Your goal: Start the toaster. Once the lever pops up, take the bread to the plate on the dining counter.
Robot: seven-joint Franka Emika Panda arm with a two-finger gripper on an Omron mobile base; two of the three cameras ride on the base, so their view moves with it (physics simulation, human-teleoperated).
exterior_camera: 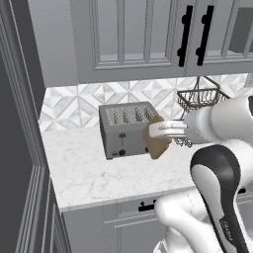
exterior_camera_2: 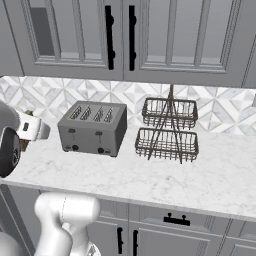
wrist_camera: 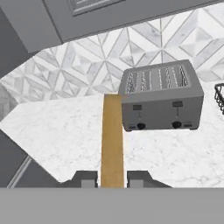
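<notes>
The grey toaster (exterior_camera: 123, 132) (exterior_camera_2: 93, 129) (wrist_camera: 161, 98) stands on the marble worktop by the tiled wall, both black levers high on its front. My gripper (exterior_camera: 159, 131) (wrist_camera: 112, 179) is shut on the bread (exterior_camera: 158, 143) (wrist_camera: 112, 135), a tan slice held on edge. It hangs in the air in front of the toaster's right end in the left base view. In the hand view the slice rises edge-on between my fingertips (wrist_camera: 87, 178), left of the toaster. The plate and the dining counter are out of view.
A two-tier black wire basket rack (exterior_camera_2: 167, 131) (exterior_camera: 197, 101) stands right of the toaster. Grey upper cabinets (exterior_camera_2: 120, 35) with black handles hang overhead. A tall dark panel (exterior_camera: 20, 148) closes the worktop's left end. Bare marble (exterior_camera_2: 175, 180) lies before the toaster and the rack.
</notes>
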